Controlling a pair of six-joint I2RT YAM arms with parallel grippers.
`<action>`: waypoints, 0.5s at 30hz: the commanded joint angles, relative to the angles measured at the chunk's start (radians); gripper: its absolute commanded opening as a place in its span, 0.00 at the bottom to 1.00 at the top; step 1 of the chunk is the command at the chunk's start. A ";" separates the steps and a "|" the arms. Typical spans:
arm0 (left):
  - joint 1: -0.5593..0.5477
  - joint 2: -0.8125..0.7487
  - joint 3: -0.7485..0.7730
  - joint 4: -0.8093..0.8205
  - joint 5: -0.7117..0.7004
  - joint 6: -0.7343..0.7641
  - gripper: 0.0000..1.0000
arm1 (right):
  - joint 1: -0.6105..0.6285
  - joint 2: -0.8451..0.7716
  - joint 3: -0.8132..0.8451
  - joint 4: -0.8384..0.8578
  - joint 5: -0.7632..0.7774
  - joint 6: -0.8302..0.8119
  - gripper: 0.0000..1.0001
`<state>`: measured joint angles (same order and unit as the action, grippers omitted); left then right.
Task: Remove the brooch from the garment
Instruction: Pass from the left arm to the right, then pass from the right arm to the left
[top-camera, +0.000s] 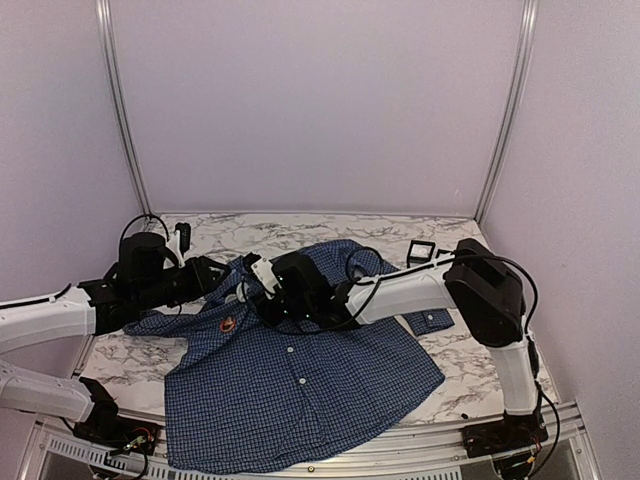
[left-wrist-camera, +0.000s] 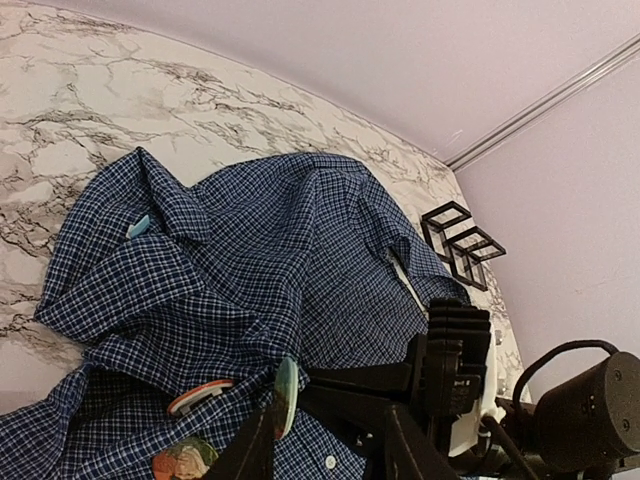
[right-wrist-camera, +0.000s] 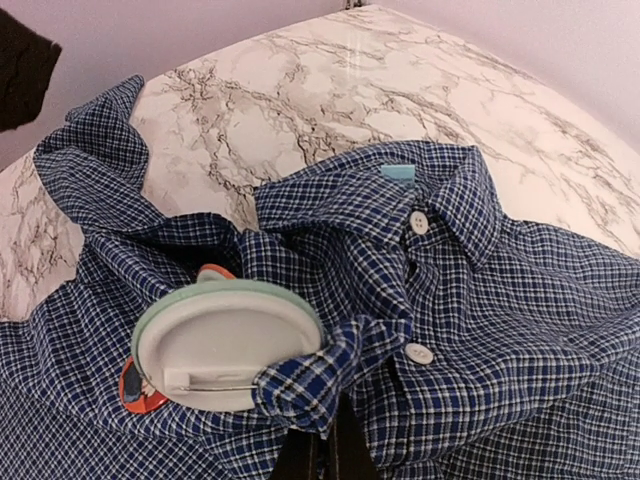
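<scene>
The garment (top-camera: 300, 370), a dark blue checked shirt, lies spread across the marble table. A round brooch with a green rim (right-wrist-camera: 225, 345) is pinned to it; its white back and pin face the right wrist camera. My right gripper (right-wrist-camera: 322, 455) is shut on a raised fold of shirt (right-wrist-camera: 330, 375) that the pin runs through. In the left wrist view the brooch (left-wrist-camera: 285, 395) shows edge-on, with my left gripper (left-wrist-camera: 325, 440) open but short of it and the right gripper's black fingers (left-wrist-camera: 370, 385). In the top view both grippers, left (top-camera: 222, 277) and right (top-camera: 250, 292), are close together over the shirt's chest.
An orange-rimmed badge (left-wrist-camera: 200, 397) and a colourful one (left-wrist-camera: 185, 462) also sit on the shirt; one shows in the top view (top-camera: 228, 322). Small black open frames (top-camera: 422, 250) stand on the table at the back right. Walls enclose the table on three sides.
</scene>
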<state>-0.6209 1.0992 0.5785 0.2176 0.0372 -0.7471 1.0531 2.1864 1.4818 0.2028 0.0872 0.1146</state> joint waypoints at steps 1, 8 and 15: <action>0.035 0.027 0.076 -0.266 0.106 0.071 0.38 | 0.018 -0.037 -0.017 0.020 0.084 -0.089 0.00; 0.076 0.130 0.189 -0.394 0.230 0.134 0.36 | 0.036 -0.046 -0.043 0.076 0.103 -0.171 0.00; 0.098 0.227 0.264 -0.434 0.284 0.154 0.35 | 0.039 -0.050 -0.059 0.109 0.104 -0.216 0.00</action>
<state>-0.5377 1.2800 0.7902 -0.1375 0.2646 -0.6300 1.0836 2.1780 1.4334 0.2718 0.1711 -0.0570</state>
